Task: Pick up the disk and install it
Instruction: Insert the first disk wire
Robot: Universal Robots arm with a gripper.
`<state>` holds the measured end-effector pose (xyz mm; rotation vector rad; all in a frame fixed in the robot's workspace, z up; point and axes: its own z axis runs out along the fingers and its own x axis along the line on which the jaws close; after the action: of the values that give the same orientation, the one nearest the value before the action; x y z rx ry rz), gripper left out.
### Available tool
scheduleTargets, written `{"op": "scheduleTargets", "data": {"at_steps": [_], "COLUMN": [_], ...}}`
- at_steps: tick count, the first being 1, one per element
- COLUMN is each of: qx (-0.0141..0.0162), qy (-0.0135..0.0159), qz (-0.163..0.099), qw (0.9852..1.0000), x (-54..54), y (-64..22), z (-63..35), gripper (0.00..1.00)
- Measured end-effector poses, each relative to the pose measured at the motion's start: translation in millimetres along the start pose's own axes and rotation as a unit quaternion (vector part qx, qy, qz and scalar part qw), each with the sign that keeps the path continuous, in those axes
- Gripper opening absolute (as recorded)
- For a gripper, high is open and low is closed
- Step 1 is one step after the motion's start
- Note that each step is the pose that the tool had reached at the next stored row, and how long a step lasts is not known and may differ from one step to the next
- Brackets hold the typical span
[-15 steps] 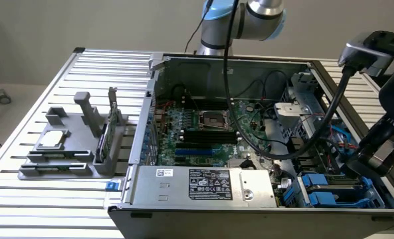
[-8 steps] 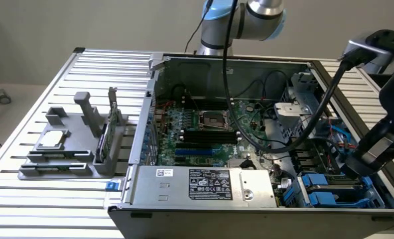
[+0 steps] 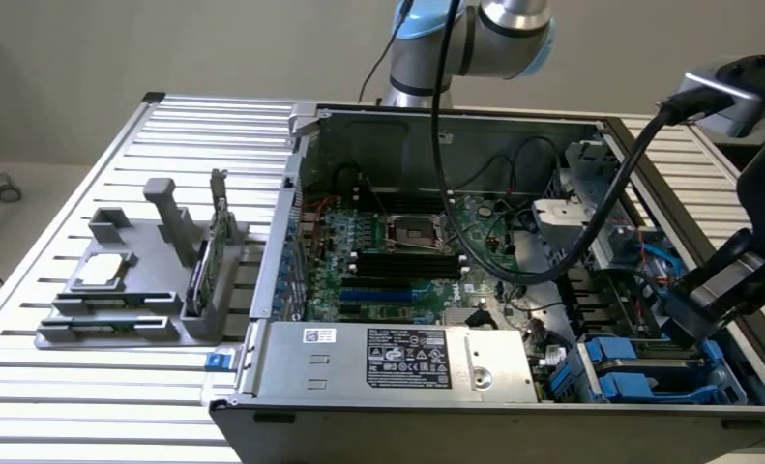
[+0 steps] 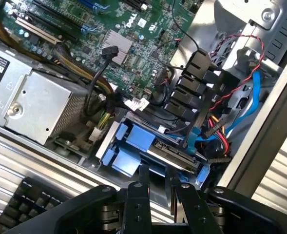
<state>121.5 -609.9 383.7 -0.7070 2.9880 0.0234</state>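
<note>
Open PC case [image 3: 308, 155] lies on the slatted table [image 3: 85, 145], side off for bay access. Disk [image 4: 170, 152] sits in blue carrier rails in the corner bay. Gripper [image 4: 158, 183] hovers just above, fingers narrow, holding nothing.

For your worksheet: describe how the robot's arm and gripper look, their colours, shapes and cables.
The arm has rounded silver joints with light blue caps, and black cables run down along it. Its wrist end is a bulky black housing with a thick black cable plugged into a grey block. The gripper is matte black, with two slim flat fingers fastened by small screws.
</note>
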Motion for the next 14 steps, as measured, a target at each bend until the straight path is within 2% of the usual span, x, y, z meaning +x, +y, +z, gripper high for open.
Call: {"op": "scheduleTargets", "data": {"at_steps": [4, 7, 10, 14], "qx": [0.0023, 0.0040, 0.0057, 0.0079], "qy": [0.0000, 0.0000, 0.0000, 0.0000], "qz": [0.032, 0.057, 0.080, 0.113], "qw": [0.9995, 0.9984, 0.9968, 0.9936], "x": [0.0, 0.0, 0.0, 0.0], "y": [0.0, 0.0, 0.0, 0.0], "z": [0.0, 0.0, 0.0, 0.0], "gripper": [0.28, 0.28, 0.28, 0.28]}}
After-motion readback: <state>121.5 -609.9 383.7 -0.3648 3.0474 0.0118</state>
